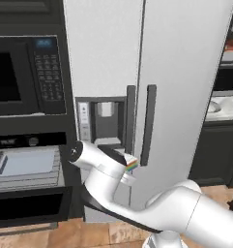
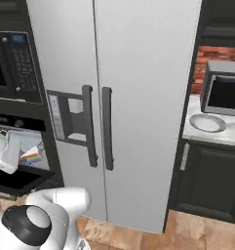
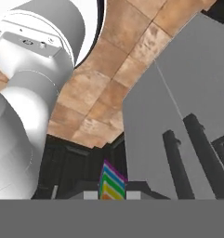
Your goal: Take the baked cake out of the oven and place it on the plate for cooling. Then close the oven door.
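Before the fridge (image 2: pixel 138 97), gripper (image 3: pixel 112 194) pinches cake (image 3: pixel 112 182) (stripes sideways).

light: even, bright, no clear source | shadows: faint, soft | glare: none | blur: slight softness, coarse rendering | distortion: none at edges

The baked cake (image 1: pixel 131 165) is held clamped in the gripper (image 1: pixel 129 169) before the grey fridge (image 1: pixel 152 72); the oven door (image 1: pixel 28 206) is seen dropped open at eight o'clock.
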Controlling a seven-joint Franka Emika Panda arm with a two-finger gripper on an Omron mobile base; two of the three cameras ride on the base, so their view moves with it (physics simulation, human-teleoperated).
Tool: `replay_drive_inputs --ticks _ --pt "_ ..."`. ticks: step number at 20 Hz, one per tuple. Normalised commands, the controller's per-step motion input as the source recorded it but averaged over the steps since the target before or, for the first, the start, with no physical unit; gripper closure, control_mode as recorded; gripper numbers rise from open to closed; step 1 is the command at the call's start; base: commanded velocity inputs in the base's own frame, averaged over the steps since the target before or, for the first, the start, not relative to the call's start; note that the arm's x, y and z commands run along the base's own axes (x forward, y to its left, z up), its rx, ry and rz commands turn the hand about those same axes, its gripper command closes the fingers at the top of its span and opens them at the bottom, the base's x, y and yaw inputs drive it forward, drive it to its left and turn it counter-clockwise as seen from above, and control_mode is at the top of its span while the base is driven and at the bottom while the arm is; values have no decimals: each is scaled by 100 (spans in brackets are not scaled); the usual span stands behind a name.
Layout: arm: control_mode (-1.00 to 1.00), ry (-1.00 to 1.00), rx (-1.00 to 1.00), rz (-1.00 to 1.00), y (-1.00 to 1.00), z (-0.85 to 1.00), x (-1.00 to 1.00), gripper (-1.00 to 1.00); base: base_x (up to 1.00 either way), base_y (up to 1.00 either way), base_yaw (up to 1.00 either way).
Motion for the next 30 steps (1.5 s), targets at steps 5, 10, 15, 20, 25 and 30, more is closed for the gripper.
replay_drive_inputs --ticks 5,10,15,20,25,30 --pt "100 0 0 0 0 0 0 100 -26 -68 -51" --pt "100 0 0 0 0 0 0 100 -13 -93 -43" --pt "100 0 0 0 0 0 0 100 -2 -99 -25" --pt "100 0 0 0 0 0 0 100 3 -81 -2" --pt "100 0 0 0 0 0 0 100 63 -23 11" --pt "100 0 0 0 0 0 0 100 79 -7 17"
